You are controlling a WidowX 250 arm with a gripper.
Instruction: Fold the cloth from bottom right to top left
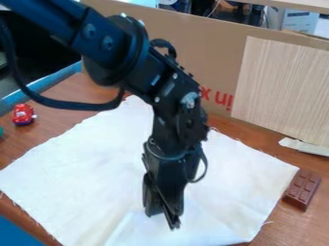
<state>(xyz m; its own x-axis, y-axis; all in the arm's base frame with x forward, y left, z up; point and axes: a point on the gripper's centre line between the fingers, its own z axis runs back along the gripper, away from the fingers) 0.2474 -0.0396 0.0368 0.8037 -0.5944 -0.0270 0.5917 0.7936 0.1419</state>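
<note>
One cloth [83, 168] under one pincer [164, 218] (grip unclear), one toy car [23, 114], one brown bar [302, 189].

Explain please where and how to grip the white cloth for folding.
Probably best to pinch the cloth at its bottom right corner, with the gripper coming from above: the cloth lies thin and spread out, so its edge offers little height for a side grip.
</note>
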